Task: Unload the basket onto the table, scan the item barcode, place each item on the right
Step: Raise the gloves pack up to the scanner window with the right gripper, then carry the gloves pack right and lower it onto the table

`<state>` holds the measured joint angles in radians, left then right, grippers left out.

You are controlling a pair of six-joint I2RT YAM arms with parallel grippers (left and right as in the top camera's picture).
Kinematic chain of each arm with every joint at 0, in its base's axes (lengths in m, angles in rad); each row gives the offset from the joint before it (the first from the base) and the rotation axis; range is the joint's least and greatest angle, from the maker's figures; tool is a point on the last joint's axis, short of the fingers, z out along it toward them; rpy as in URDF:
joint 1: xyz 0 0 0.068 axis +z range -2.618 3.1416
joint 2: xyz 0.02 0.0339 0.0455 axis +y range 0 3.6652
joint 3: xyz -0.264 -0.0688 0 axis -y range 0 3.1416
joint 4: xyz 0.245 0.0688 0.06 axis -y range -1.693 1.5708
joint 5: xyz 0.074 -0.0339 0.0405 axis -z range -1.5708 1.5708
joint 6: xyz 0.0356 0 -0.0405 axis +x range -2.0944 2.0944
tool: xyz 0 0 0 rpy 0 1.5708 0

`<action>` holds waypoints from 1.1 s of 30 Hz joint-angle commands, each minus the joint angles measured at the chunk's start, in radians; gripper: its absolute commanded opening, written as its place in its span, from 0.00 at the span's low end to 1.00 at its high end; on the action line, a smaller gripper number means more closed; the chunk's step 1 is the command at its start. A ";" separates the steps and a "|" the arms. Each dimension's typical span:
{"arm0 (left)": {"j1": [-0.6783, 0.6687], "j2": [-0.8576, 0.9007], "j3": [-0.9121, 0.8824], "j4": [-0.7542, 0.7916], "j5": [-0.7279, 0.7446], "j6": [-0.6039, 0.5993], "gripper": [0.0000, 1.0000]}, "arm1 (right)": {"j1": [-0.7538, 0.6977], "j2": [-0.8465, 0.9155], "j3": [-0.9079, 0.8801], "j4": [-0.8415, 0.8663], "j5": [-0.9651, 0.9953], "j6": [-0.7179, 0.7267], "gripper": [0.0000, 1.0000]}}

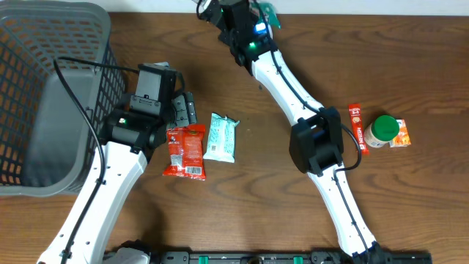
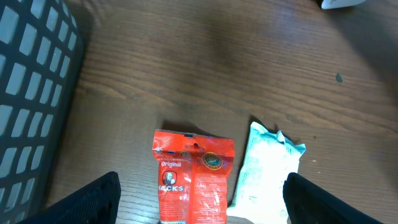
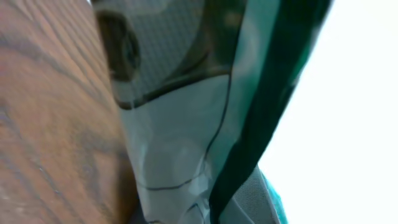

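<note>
At the far edge: your right arm [image 1: 293, 95] reaches to the back rim of the tabletop [image 1: 242, 213]. A teal packet [image 1: 270, 13] sticks out beside its wrist there, partly cut off by the frame.
Right wrist view: blurred teal and clear film fills it, and you can read no print or barcode.
Right fingers: hidden by the dark wrist housing and the film. They are pressed together, pinching the teal packet as far as you can tell.
Left fingers [image 2: 93, 199]: spread wide, with only their dark tips showing at the bottom corners. They are well apart from the teal packet.
Under the left fingers: a red snack packet [image 2: 193, 180] and a white packet [image 2: 264, 174] lie side by side.
Basket [image 1: 44, 44]: grey mesh on your left, cut off by the frame.
Right side: a red sachet [image 1: 357, 127], a green-lidded jar [image 1: 384, 130] and an orange carton [image 1: 401, 133] lie close together, right beside your right arm.
</note>
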<state>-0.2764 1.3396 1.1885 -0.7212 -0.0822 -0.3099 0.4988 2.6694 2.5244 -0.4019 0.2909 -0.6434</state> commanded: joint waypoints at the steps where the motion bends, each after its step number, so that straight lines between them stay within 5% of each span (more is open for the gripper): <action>1: 0.003 -0.006 -0.001 0.000 -0.016 0.006 0.84 | -0.028 -0.115 -0.002 -0.032 -0.072 0.152 0.01; 12: 0.003 -0.006 -0.001 0.000 -0.016 0.006 0.84 | -0.134 -0.475 -0.002 -0.397 -0.257 0.510 0.01; 18: 0.003 -0.006 -0.001 0.000 -0.016 0.006 0.84 | -0.284 -0.599 -0.002 -0.843 -0.535 0.519 0.01; 23: 0.003 -0.006 -0.001 0.000 -0.016 0.006 0.84 | -0.409 -0.574 -0.031 -1.077 -0.551 0.514 0.01; 33: 0.003 -0.006 -0.001 0.000 -0.016 0.006 0.84 | -0.592 -0.558 -0.470 -0.953 -0.647 0.443 0.01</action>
<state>-0.2764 1.3396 1.1881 -0.7219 -0.0849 -0.3099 -0.0593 2.1098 2.1757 -1.4151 -0.3122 -0.1528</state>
